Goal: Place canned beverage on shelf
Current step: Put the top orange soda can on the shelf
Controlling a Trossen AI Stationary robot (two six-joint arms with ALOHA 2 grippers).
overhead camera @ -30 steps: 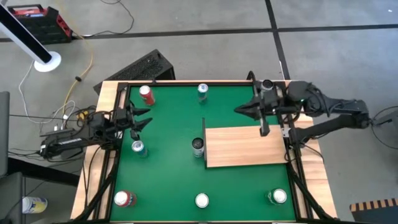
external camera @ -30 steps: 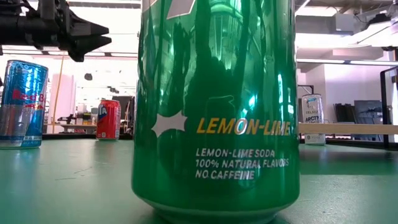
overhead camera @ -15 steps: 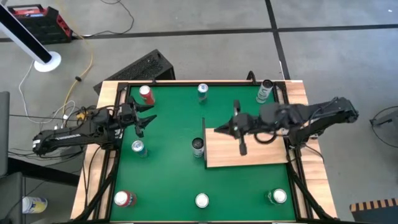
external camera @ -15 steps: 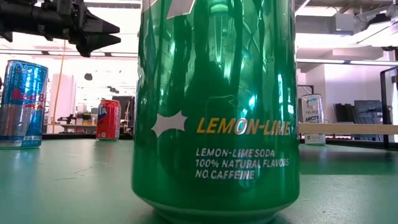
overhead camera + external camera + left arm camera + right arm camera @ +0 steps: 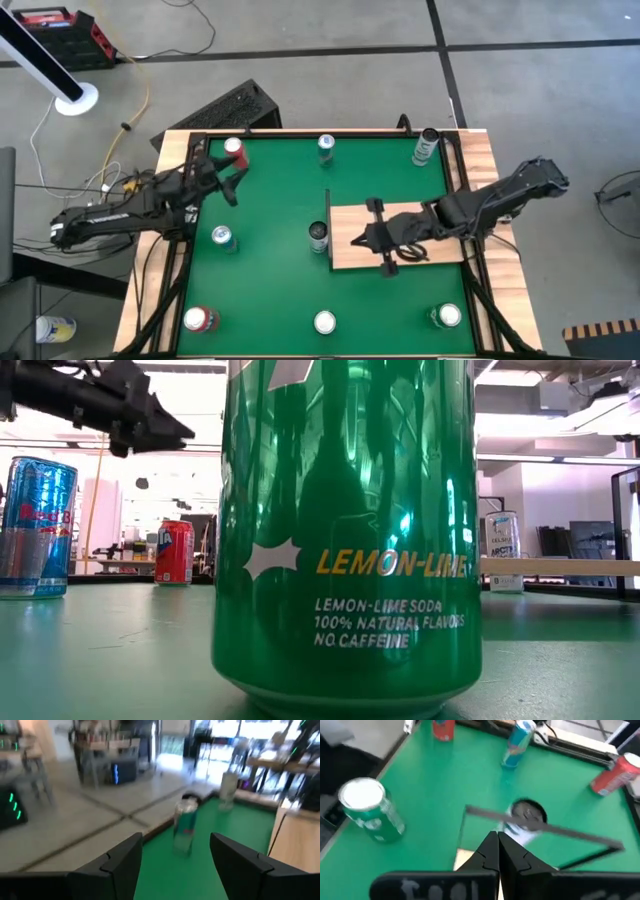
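Observation:
The shelf [image 5: 405, 235] is a light wooden board with a thin dark upright edge [image 5: 328, 228], raised above the green tabletop at the right. A dark-topped can [image 5: 318, 236] stands on the green just left of that edge and also shows in the right wrist view [image 5: 527, 812]. My right gripper [image 5: 358, 240] is shut and empty over the shelf's left part, pointing at the edge. My left gripper [image 5: 228, 180] is open and empty at the far left, just near-side of a red can [image 5: 235, 150]. A blurred can [image 5: 186, 827] stands ahead of its fingers.
Other cans stand upright around the tabletop: one at the far middle [image 5: 326, 146], a white-silver one at the far right [image 5: 425, 146], a blue one at the left [image 5: 222, 237], and three along the near edge [image 5: 198, 320] [image 5: 324, 322] [image 5: 448, 317]. A green lemon-lime can [image 5: 345, 530] fills the low view.
My right gripper has swung from the far right corner, by the white-silver can, toward the table's left and near side, and now hangs well above the shelf's left part. My left gripper has gone toward the far edge, closer to the red can. No can has moved.

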